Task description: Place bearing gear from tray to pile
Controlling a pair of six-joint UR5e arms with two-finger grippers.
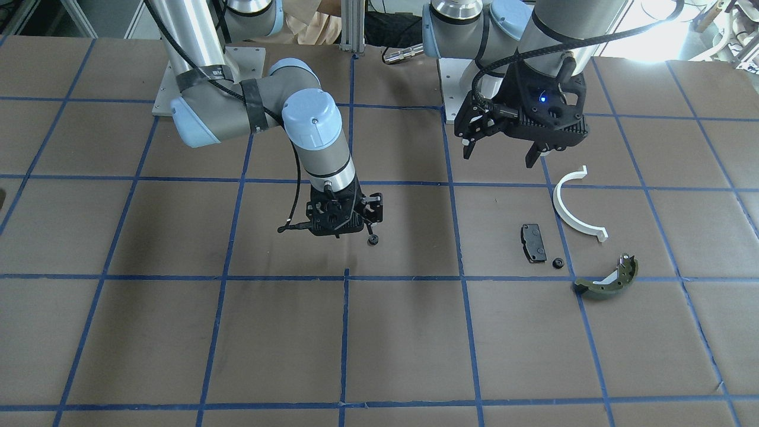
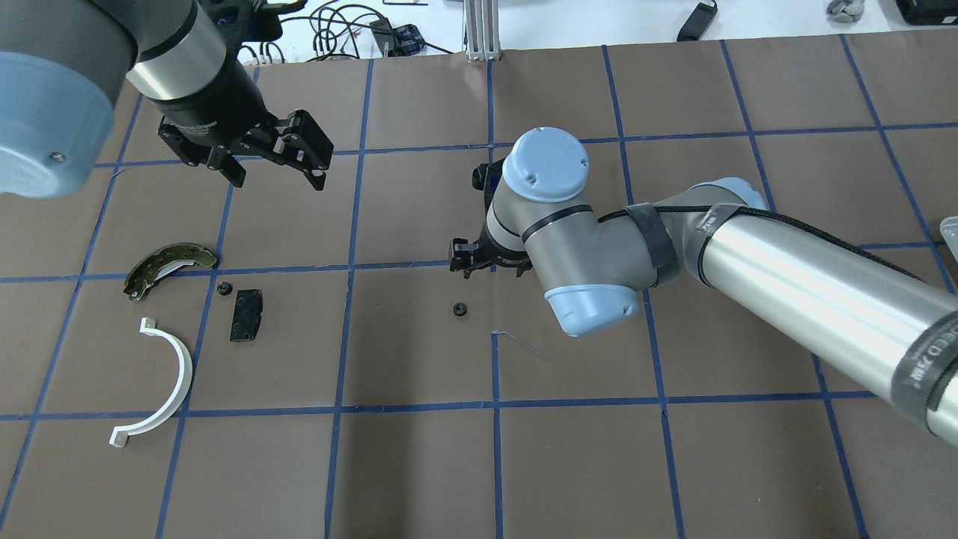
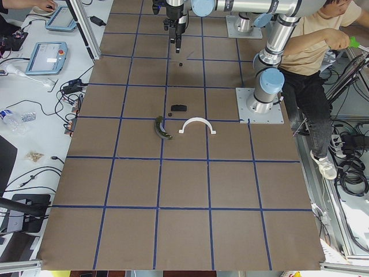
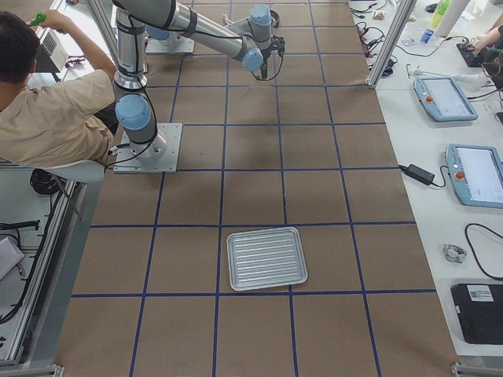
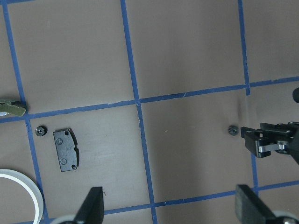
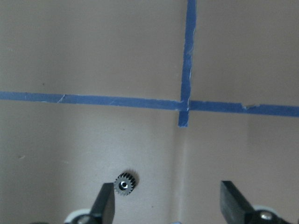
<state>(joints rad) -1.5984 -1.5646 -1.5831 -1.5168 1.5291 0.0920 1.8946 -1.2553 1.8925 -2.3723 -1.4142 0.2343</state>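
One small black bearing gear (image 1: 373,239) lies on the table by my right gripper (image 1: 354,230). In the right wrist view the gear (image 6: 125,183) sits beside one open finger (image 6: 105,205), apart from it. The right gripper (image 6: 168,207) is open and empty. A second gear (image 1: 557,263) lies in the pile, next to the black plate (image 1: 533,242), the white half-ring (image 1: 572,207) and the olive brake shoe (image 1: 608,280). My left gripper (image 1: 499,155) hangs open and empty above the table behind the pile. The ribbed metal tray (image 4: 266,258) is empty.
The table is brown paper with a grid of blue tape (image 1: 345,332). The tray lies far to my right, only its edge (image 2: 950,232) showing overhead. An operator (image 4: 47,118) sits beside the robot base. Tablets and cables lie beyond the table's far edge.
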